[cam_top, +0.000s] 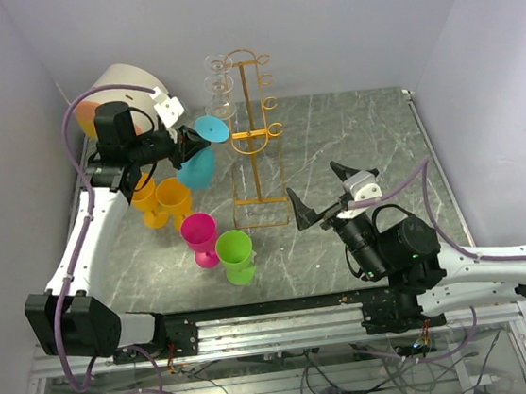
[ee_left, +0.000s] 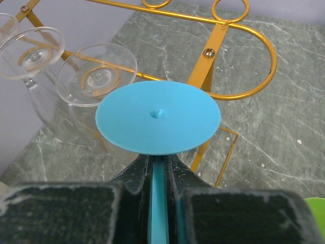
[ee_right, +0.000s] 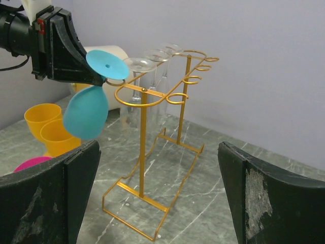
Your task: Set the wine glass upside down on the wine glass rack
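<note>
A blue wine glass (cam_top: 197, 169) is held inverted and tilted, its bowl down and left and its round foot (ee_left: 157, 117) up. My left gripper (cam_top: 195, 146) is shut on its stem (ee_left: 158, 193). The foot is at the height of the top rings of the gold wire wine glass rack (cam_top: 253, 141), close beside the near ring on the rack's left side (ee_left: 216, 46). In the right wrist view the blue glass (ee_right: 85, 118) hangs left of the rack (ee_right: 143, 152). My right gripper (cam_top: 313, 180) is wide open and empty, high and right of the rack's base (ee_right: 158, 147).
Clear glasses (cam_top: 220, 86) hang upside down on the rack's far left rings, seen just beyond the blue foot (ee_left: 96, 76). Two yellow cups (cam_top: 164, 201), a pink one (cam_top: 200, 235) and a green one (cam_top: 236, 255) stand left of the rack. A cream drum (cam_top: 123, 94) sits at the back left by the wall.
</note>
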Action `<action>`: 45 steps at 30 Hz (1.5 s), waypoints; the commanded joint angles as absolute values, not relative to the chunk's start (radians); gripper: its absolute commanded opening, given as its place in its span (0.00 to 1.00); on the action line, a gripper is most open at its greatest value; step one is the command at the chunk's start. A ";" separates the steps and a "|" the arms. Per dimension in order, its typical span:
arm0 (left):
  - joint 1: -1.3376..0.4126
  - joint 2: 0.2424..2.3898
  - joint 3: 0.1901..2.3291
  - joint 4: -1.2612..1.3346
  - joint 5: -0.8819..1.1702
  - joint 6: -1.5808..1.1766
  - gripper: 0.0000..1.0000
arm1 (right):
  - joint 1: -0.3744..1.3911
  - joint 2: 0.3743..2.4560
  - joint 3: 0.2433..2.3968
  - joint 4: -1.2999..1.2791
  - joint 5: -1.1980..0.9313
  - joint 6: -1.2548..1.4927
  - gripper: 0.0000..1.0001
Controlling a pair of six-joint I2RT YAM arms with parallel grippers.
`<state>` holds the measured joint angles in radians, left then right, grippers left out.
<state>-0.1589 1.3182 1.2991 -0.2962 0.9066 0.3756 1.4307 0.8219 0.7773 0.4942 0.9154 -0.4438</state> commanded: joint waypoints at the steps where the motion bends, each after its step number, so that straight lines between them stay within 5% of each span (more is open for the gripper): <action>1: -0.163 1.328 1.297 -0.250 0.947 0.388 0.07 | 1.432 0.824 0.780 0.488 0.936 -0.425 1.00; 35: -0.186 1.374 1.278 -0.175 1.041 0.347 0.07 | 1.432 0.832 0.772 0.502 0.957 -0.429 1.00; 45: -0.194 1.371 1.280 -0.190 1.032 0.355 0.35 | 1.432 0.837 0.782 0.491 0.953 -0.421 1.00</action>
<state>-0.1871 1.3735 1.2804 -0.2260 1.0145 0.3504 1.4307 0.8421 0.7738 0.4873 0.9398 -0.4324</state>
